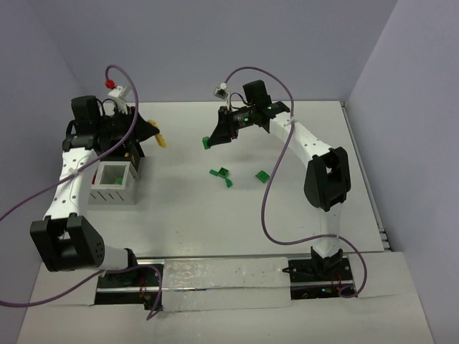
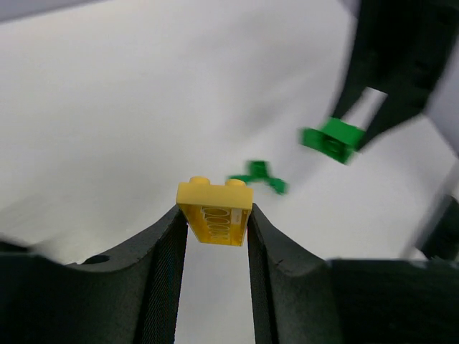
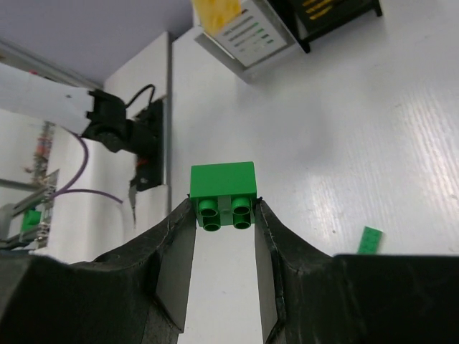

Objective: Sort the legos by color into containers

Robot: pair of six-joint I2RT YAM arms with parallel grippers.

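Two bricks are off the table at once. The left gripper (image 2: pixel 215 212) is clamped on a yellow brick (image 2: pixel 214 223), pinching its two flat side walls. It hangs just to the right of the white box (image 1: pixel 113 183), above the table (image 1: pixel 186 222). The right gripper (image 3: pixel 224 208) is closed on a green brick (image 3: pixel 223 180), also held by its side walls with the round studs of its top facing the wrist camera. It sits farther to the right of the box and well apart from it. A few more green pieces (image 1: pixel 221 172) lie loose on the table to the right of the box. A small black tray (image 3: pixel 337 13) sits just beside the box.

The bricks look light, hard and rigid, so a firm squeeze should do them no harm. Their smooth plastic walls could let them slip or twist if they are pinched off-centre. A hold across two parallel walls near the middle, as both grippers have now, seems the safest, and the studs would give a poor grip. The thin flat green piece farthest from the box lies low and will probably be awkward. It is best taken across its narrow width, with the fingers coming straight down.
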